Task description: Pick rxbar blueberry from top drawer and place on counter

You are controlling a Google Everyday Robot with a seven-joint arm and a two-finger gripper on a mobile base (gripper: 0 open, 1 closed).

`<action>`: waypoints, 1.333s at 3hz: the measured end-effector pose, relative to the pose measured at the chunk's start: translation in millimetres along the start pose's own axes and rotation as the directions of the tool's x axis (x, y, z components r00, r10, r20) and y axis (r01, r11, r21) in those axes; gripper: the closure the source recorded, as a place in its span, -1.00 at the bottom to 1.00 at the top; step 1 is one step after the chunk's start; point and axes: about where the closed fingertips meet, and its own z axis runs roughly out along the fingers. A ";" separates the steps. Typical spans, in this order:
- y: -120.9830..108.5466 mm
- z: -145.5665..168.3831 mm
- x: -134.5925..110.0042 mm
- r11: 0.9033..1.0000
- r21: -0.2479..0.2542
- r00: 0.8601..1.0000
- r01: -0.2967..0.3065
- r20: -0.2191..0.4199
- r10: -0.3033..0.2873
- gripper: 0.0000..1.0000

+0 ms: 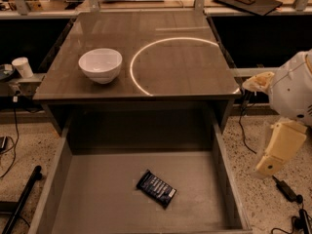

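Observation:
The rxbar blueberry (156,188) is a small dark navy wrapper with pale text, lying flat and slanted on the bottom of the open top drawer (97,194), near its middle. The counter (161,67) is the glossy brown top above the drawer, with a bright curved ring of reflected light. My gripper (274,154) hangs at the right edge of the view, outside the drawer's right wall and above the floor, well to the right of the bar. It holds nothing that I can see.
A white bowl (100,65) stands on the counter's left half. A white cup (23,67) sits on a ledge to the left. Cables (287,191) lie on the speckled floor to the right, and a dark pole (19,201) lies to the left.

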 end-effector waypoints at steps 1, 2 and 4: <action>4.1 7.2 -1.2 1.000 -0.016 1.000 -0.003 0.018 0.003 -1.00; 6.4 17.2 -3.1 0.999 -0.037 0.999 -0.004 0.043 0.006 -1.00; 9.0 39.9 -10.9 0.996 -0.086 0.996 -0.003 0.085 0.010 -1.00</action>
